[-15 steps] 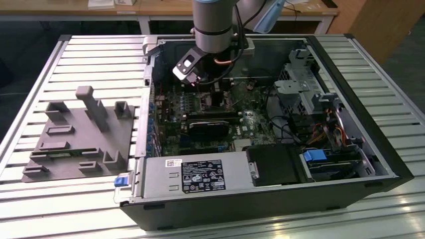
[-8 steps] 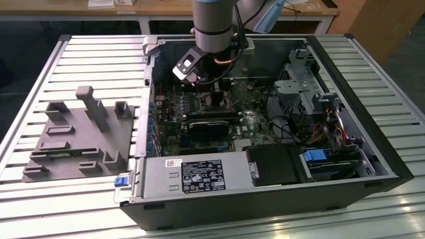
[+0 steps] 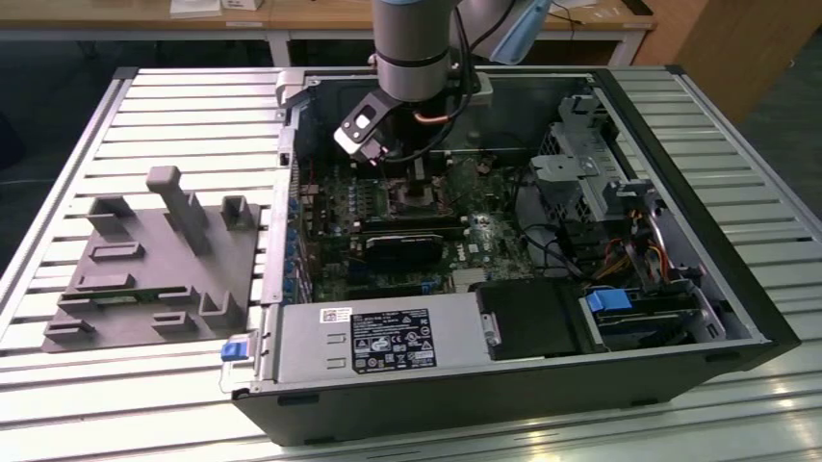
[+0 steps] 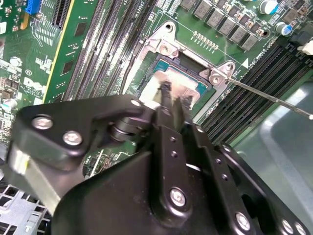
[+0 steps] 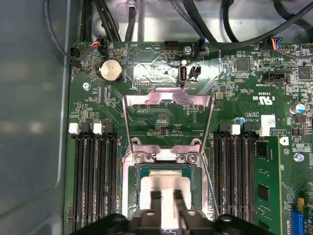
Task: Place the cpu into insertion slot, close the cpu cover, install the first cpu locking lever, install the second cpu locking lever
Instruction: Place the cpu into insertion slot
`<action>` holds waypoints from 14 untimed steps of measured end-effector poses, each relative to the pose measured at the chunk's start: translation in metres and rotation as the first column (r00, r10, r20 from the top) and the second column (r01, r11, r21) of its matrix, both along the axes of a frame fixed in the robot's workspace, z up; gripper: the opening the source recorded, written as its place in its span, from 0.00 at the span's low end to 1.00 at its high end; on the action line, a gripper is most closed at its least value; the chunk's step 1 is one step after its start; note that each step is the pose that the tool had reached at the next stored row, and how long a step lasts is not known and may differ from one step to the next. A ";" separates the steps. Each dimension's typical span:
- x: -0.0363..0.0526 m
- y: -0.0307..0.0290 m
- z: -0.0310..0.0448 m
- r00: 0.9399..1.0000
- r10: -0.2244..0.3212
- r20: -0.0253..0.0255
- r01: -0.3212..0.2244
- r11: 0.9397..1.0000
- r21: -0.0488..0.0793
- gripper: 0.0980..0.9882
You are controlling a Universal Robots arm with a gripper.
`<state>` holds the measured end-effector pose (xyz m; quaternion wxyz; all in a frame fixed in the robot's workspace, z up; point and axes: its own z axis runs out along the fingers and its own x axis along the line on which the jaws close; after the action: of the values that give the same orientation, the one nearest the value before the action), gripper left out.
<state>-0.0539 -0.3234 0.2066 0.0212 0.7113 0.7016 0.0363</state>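
Hovering low inside the PC case (image 3: pixel 514 414), the tool (image 5: pixel 167 199) is right over the cpu (image 5: pixel 166 182), touching or all but touching its silver top in both wrist views. Can't tell whether it's gripping the chip or merely resting on it. The cpu sits w/in the rim of the insertion slot (image 4: pixel 188 61), square to it & apparently at or v. near seat level. So step 1 looks about done, tho full seating can't be confirmed.

Just past the slot, away from the tool, the cpu cover (image 5: pixel 168 97) stands open, tipped back over the board, so the closing step isn't done. A thin lever rod (image 4: pixel 274 99) sticks out free beside the slot, unlatched. Both levers are left to do, I'd judge.

Memory slots (image 5: pixel 93 181) flank the slot on either side. The case rests on the slatted surface (image 3: pixel 154 115), w/ a grey fixture (image 3: pixel 154 260) to the exterior view's left.
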 end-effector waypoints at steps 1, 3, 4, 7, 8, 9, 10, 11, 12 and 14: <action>0.0000 0.0000 0.0001 1.000 0.000 0.000 0.000 1.000 0.000 0.15; 0.0000 0.0000 0.0003 1.000 0.000 0.000 0.000 1.000 0.000 0.03; 0.0000 0.0000 0.0004 1.000 0.000 0.000 0.000 1.000 0.000 0.00; 0.0000 0.0000 0.0007 1.000 0.000 0.000 0.000 1.000 0.000 0.00; 0.0000 0.0000 0.0007 1.000 0.000 0.000 0.000 1.000 0.000 0.00; 0.0001 0.0000 0.0008 1.000 0.000 0.000 0.000 1.000 0.000 0.00; 0.0006 0.0000 0.0008 1.000 0.000 0.000 0.000 1.000 0.000 0.00; 0.0014 0.0000 0.0008 1.000 0.000 0.000 0.000 1.000 0.000 0.00; 0.0025 0.0000 0.0009 1.000 0.000 0.000 0.000 1.000 0.000 0.00; 0.0040 0.0000 0.0008 1.000 0.000 0.000 0.000 1.000 0.000 0.00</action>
<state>-0.0498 -0.3235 0.2074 0.0212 0.7113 0.7016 0.0363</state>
